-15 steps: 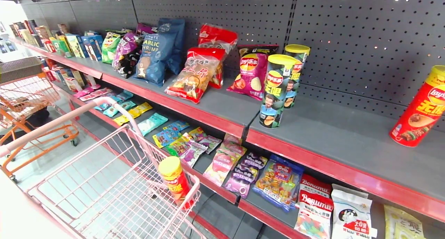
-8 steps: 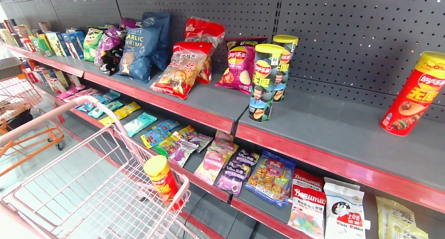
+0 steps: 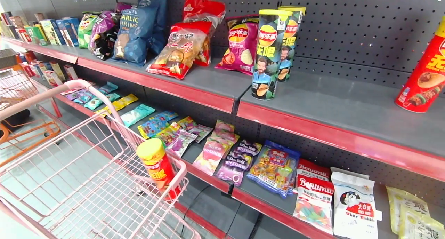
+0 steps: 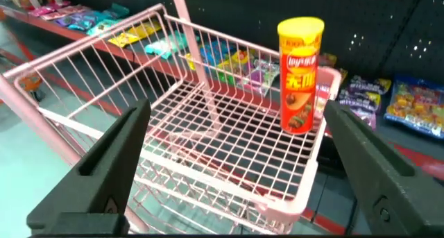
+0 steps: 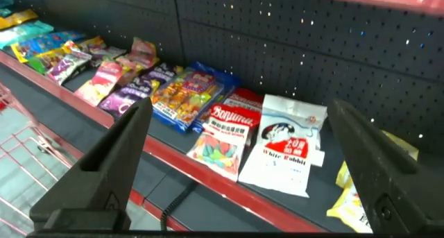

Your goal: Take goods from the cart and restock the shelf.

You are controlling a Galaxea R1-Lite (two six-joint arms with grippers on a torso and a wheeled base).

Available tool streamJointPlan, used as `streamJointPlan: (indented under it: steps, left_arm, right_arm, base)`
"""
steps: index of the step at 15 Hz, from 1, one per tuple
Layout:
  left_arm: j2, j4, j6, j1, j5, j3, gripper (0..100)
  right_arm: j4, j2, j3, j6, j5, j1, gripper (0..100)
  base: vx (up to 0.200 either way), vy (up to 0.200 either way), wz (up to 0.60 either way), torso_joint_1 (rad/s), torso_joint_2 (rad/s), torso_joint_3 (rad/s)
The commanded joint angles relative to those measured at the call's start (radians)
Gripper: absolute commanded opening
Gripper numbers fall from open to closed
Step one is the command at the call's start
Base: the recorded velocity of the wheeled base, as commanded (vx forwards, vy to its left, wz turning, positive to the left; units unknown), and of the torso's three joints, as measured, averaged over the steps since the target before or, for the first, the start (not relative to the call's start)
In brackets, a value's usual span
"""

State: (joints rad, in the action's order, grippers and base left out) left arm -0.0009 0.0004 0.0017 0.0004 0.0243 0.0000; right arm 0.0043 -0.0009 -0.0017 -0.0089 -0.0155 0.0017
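Head camera has dipped and swung across the last second: the whole shelf scene slides up and left in the head view, so that is the camera moving, not the goods. Nothing in the scene itself has moved. The red chip can (image 3: 158,167) stands upright in the same front corner of the pink cart (image 3: 41,99), against the wire wall, untouched.

Left end effector (image 4: 229,175) hangs above the cart basket with its fingers spread wide and nothing between them; the can is ahead of it, well apart. Right end effector (image 5: 236,168) is also spread and empty, held over the lower shelf's candy bags (image 5: 222,137).

Judgement: restock not started, this is the lining-up phase. Left arm looks placed for the pick. The likely home is the bare stretch of upper shelf (image 3: 330,103) beside the matching red can (image 3: 422,79).
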Motion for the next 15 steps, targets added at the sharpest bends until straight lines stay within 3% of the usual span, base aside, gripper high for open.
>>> streamJointPlan:
  steps: [1,7,8,9,10,15]
  left_arm:
    - [0.001,0.000,0.000,0.001,0.000,0.000,100]
    - [0.004,-0.002,0.012,0.001,-0.003,0.000,100]
    - [0.001,-0.003,0.023,0.003,-0.003,0.000,100]
    - [0.001,-0.008,0.069,0.003,-0.007,0.000,100]
    - [0.001,-0.010,0.078,0.003,-0.010,0.000,100]
    - [0.001,-0.014,0.077,0.003,-0.020,0.000,100]
  right_arm:
    - [0.000,0.001,0.000,0.000,0.000,0.000,100]
    - [0.002,0.001,0.000,0.001,0.000,0.000,100]
    - [0.002,0.001,0.000,0.001,0.000,0.000,100]
    - [0.000,0.001,0.000,0.001,0.000,0.000,100]
    - [0.000,0.001,0.000,0.001,0.002,0.000,100]
    - [0.000,0.001,0.000,0.003,0.002,0.000,100]
  base:
    - [0.000,0.000,0.00,-0.168,0.52,0.349]
    - [0.000,0.000,0.00,-0.062,0.20,0.141]
    - [0.000,0.000,0.00,0.000,0.00,0.000]
    - [0.000,0.000,0.00,0.000,0.00,0.000]
    - [0.000,0.000,0.00,0.000,0.00,0.000]
    - [0.000,0.000,0.00,0.000,0.00,0.000]
